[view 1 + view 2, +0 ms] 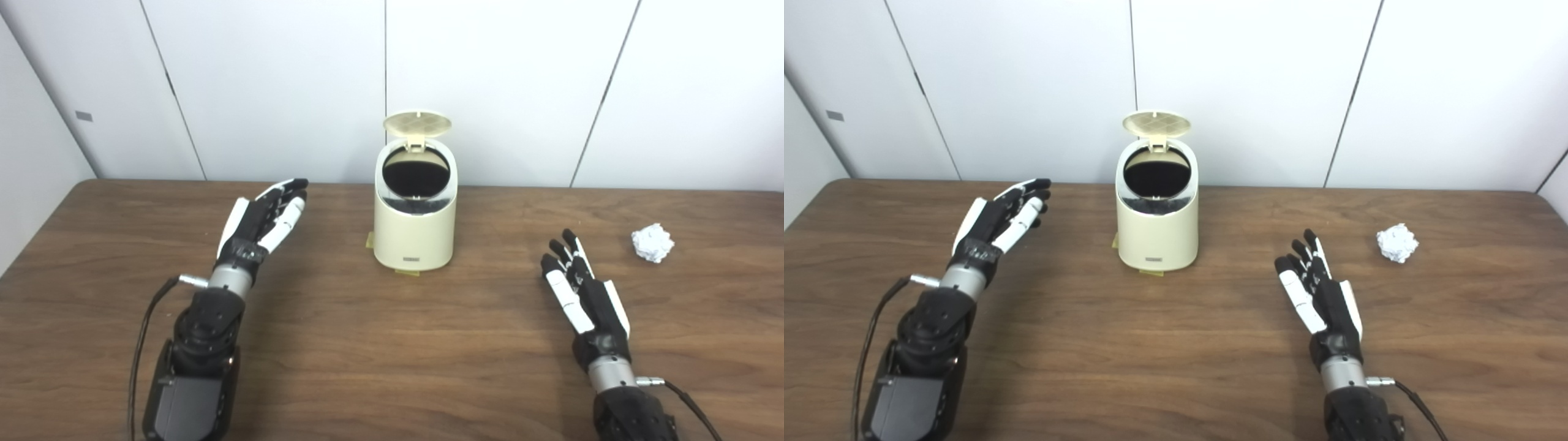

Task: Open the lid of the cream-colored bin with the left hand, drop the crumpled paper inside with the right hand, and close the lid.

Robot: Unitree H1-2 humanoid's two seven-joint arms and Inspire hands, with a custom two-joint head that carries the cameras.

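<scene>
Bin (415, 226) stands mid-bench toward the back wall, its lid (417, 124) tipped upright on the rear hinge, mouth open and dark. Crumpled paper (653, 242) lies well apart to the right on the bench (343, 343). The right hand (585, 294) hovers nearer, fingers (566, 245) spread and empty; the left hand (260, 223) hovers left of the bin, fingers extended close together, empty too.

Risks, as I judge them: a loose pinch could let the light paper slip, or a careless reach could knock the bin or drop the lid shut. The bin's inside is too dark to read, and small tabs at its base are unclear.
</scene>
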